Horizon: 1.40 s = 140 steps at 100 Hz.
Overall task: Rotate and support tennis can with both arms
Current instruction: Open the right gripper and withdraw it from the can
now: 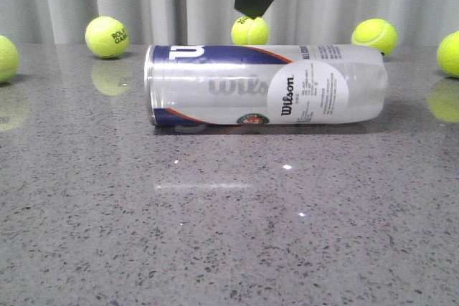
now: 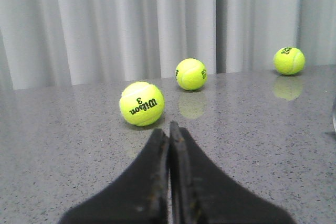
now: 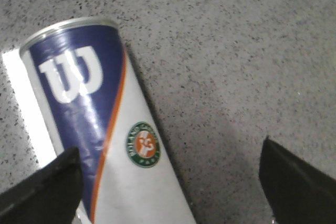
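The tennis can (image 1: 265,84) lies on its side on the grey table, silver rim to the left, Wilson label facing the camera. A black gripper (image 1: 252,8) hangs just above the can's middle, apart from it. In the right wrist view the can (image 3: 105,129) lies below my right gripper (image 3: 169,148), which is open wide; one finger (image 3: 47,187) is over the can's navy side and the other (image 3: 299,182) is over bare table. My left gripper (image 2: 169,127) is shut and empty, low over the table, pointing at a Wilson tennis ball (image 2: 141,103). It does not show in the front view.
Several yellow-green tennis balls stand along the back by the grey curtain, among them one at the left (image 1: 107,36), one behind the can (image 1: 249,31) and one at the right (image 1: 374,35). Three balls (image 2: 191,74) (image 2: 289,60) show in the left wrist view.
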{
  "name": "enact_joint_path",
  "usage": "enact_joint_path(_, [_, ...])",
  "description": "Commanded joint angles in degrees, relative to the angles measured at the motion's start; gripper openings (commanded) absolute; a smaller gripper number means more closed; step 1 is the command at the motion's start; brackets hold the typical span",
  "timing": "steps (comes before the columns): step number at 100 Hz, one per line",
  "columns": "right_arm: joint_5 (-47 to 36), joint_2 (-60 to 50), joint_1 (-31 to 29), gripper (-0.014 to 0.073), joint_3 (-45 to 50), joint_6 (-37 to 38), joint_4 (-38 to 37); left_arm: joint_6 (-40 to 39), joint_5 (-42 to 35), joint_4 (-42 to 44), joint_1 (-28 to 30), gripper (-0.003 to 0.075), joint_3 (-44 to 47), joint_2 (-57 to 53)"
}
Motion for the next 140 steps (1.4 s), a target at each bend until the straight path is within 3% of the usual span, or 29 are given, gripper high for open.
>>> enact_joint_path(1, [-2.49,-3.94,-1.38,0.0647,-1.59,6.36,-1.09,-0.55,-4.61,-0.04,0.09,-0.0021,2.79,-2.19])
enact_joint_path(24, [-4.24,-7.48,-9.12,0.0647,-1.46,19.94,-1.62,-0.55,-4.61,-0.04,0.09,-0.0021,2.79,-2.19])
enact_joint_path(46, [-4.53,-12.78,-18.05,0.0647,2.56,22.30,-1.62,-0.55,-4.61,-0.04,0.09,-0.0021,2.79,-2.19])
enact_joint_path(80, [-13.13,-27.13,-30.18,0.0647,19.87,23.87,-1.62,-0.55,-4.61,-0.04,0.09,-0.0021,2.79,-2.19])
enact_joint_path(115, [-32.94,-46.28,-31.41,0.0647,42.52,24.16,-1.62,-0.55,-4.61,-0.04,0.09,-0.0021,2.79,-2.19])
enact_joint_path(140, [-42.12,-60.01,-31.41,0.0647,56.45,24.16,-1.62,-0.55,-4.61,-0.04,0.09,-0.0021,2.79,-2.19])
